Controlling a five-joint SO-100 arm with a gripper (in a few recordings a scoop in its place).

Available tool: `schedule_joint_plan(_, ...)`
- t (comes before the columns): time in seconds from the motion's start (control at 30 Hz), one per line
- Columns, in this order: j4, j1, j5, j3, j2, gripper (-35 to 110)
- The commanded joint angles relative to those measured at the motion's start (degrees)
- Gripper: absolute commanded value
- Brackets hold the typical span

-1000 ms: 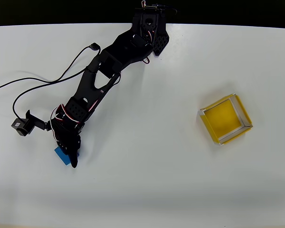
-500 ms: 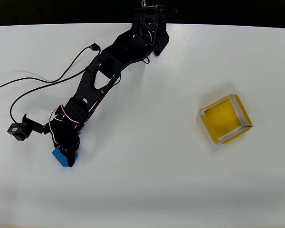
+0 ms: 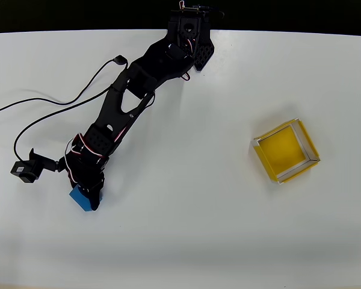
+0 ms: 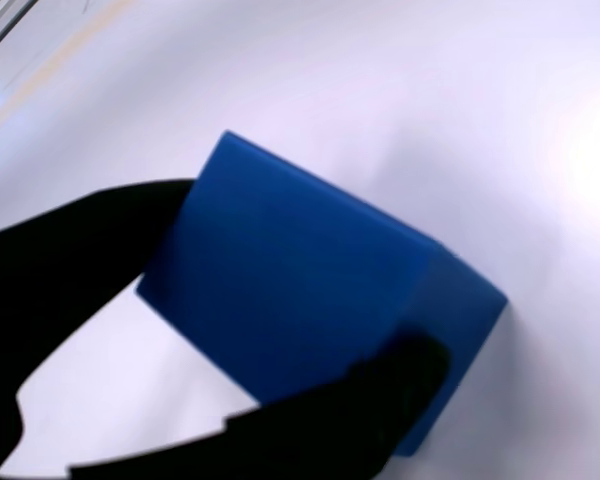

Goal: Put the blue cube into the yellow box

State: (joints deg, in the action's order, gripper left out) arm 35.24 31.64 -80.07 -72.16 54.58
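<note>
Blue cube (image 3: 80, 198) sat half hidden under our gripper (image 3: 88, 195), black fingers (image 4: 70, 270) clamped on its sides, on the white table (image 3: 192, 229), well apart from the yellow box (image 3: 286, 150)

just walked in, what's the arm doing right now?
The black arm is stretched to the left of the overhead view, its hand down over the blue cube on the white table. In the wrist view the dark fingers sit on either side of the cube, apparently closed on it. The yellow box is empty, well off to the right, so the carry has not happened yet.
</note>
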Motion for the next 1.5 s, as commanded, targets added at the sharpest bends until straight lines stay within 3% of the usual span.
schedule_joint_plan(0.0, -0.44, -1.23, -1.41, -2.37, 12.22, 24)
schedule_joint_plan(0.37, -1.67, -10.02, -0.88, -19.86, 33.22, 24)
schedule_joint_plan(0.97, 4.92, -34.98, -2.46, -39.73, 71.63, 22)
schedule_joint_plan(1.47, 2.37, -56.43, -8.7, -52.73, 88.42, 22)
